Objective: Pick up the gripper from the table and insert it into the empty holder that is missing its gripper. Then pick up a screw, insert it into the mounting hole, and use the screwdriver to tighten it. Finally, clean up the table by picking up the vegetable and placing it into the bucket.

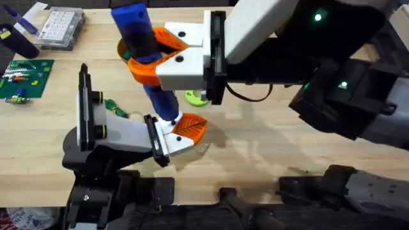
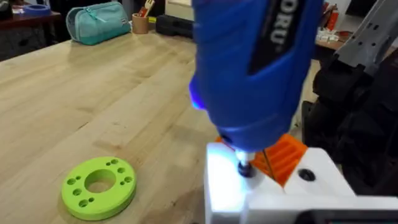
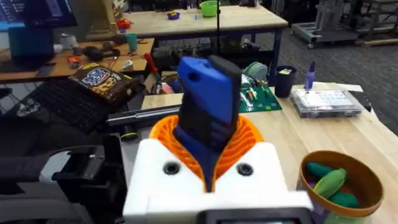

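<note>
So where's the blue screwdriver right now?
In the overhead view the screwdriver stands left of centre, held by the right gripper, tip down at the left gripper, near the lime-green disc.

Even, bright indoor light from above, with soft shadows on the table [image 1: 268, 137]. Overhead view: right arm [image 1: 307, 45] large, dark, blurred. Left wrist view: screwdriver [image 2: 255, 68] close and out of focus, white glare patch under its tip. Right wrist view: background room soft.
</note>
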Controlling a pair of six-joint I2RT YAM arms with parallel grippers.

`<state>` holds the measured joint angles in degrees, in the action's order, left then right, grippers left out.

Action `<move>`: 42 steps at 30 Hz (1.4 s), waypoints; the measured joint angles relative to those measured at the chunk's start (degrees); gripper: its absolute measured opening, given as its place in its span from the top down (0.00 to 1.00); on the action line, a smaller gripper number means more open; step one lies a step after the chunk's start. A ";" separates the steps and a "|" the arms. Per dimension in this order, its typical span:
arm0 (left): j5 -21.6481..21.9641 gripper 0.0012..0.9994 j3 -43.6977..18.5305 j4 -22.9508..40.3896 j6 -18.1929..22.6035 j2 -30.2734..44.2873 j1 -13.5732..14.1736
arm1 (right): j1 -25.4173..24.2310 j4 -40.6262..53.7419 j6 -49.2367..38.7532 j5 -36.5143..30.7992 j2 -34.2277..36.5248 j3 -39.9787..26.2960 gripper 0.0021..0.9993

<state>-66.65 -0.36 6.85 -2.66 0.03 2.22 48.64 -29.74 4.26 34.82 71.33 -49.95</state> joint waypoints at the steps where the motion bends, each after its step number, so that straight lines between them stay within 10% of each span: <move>1: -0.01 0.99 0.00 0.00 -0.09 0.00 0.00 | 0.00 0.00 0.01 0.01 0.01 0.00 0.98; 42: -0.92 0.99 0.00 0.17 -0.82 0.02 0.00 | -0.07 -9.61 2.40 1.26 -0.01 4.98 0.98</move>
<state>-67.57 -0.36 7.03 -3.48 0.05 2.22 48.58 -39.35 6.67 36.08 71.32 -44.97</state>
